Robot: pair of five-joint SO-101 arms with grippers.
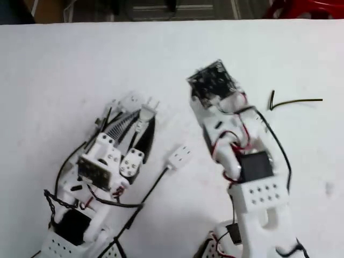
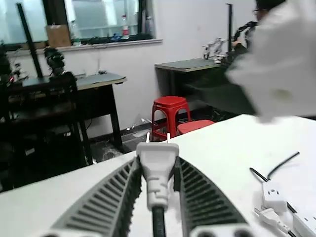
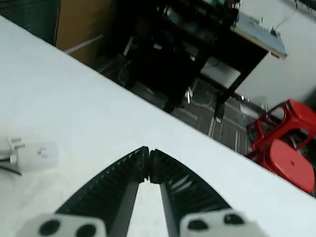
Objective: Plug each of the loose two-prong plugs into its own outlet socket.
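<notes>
My left gripper (image 1: pixel 141 119) is shut on a white two-prong plug (image 1: pixel 147 111), prongs pointing away from the arm. In the left wrist view the plug (image 2: pixel 157 180) sits upright between the ribbed fingers (image 2: pixel 118 197), its black cord running back toward the wrist. A white outlet socket (image 1: pixel 179 156) on a black cord lies on the table between the arms. My right gripper (image 1: pixel 214 72) hovers farther back, and in its wrist view (image 3: pixel 148 152) the tips meet with nothing between them. A small white connector (image 3: pixel 33 154) lies on the table beside it.
A loose black cable (image 1: pixel 295 101) lies at the right of the white table (image 1: pixel 64 64). The left wrist view shows another white socket (image 2: pixel 274 195) and a white plug (image 2: pixel 269 216) on the table. Red stools (image 2: pixel 170 106) and dark desks stand beyond the far edge.
</notes>
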